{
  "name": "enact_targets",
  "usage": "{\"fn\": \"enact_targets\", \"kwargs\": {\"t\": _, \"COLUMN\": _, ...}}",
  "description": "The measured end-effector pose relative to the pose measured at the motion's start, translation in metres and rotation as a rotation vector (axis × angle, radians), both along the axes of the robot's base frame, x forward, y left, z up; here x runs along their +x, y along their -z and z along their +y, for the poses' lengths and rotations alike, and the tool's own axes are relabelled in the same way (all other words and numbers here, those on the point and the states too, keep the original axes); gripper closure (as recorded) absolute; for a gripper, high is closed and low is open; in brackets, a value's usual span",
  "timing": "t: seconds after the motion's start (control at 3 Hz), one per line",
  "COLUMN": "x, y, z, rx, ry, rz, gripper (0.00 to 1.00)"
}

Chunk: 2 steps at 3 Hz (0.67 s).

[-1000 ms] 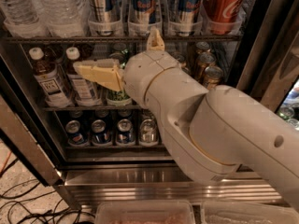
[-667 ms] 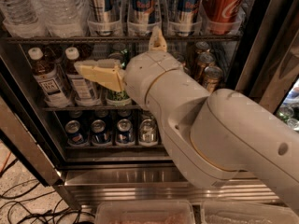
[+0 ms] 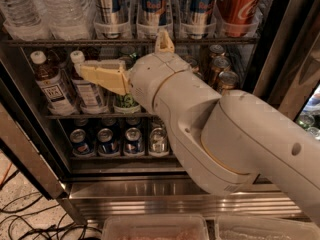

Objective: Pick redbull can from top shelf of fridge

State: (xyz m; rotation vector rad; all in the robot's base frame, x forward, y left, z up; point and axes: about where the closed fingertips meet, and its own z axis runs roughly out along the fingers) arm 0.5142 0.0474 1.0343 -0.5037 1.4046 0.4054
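While the gripper [image 3: 121,50] hangs open and empty, the upright redbull can [image 3: 110,4] stands above it at the front edge of the top shelf [image 3: 30,42].

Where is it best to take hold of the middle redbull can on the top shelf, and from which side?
Probably the round side wall of the redbull can, above the clear tray that hides its base, coming from the open front with one finger in each gap beside it; it stands upright in a tight row. The gripper, open, is lower, before the middle shelf.
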Motion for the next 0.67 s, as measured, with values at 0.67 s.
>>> {"fn": "enact_targets", "kwargs": {"t": 0.67, "x": 0.0000, "y": 0.0000, "z": 0.0000, "rx": 0.000, "ry": 0.000, "rz": 0.000, "gripper": 0.23}}
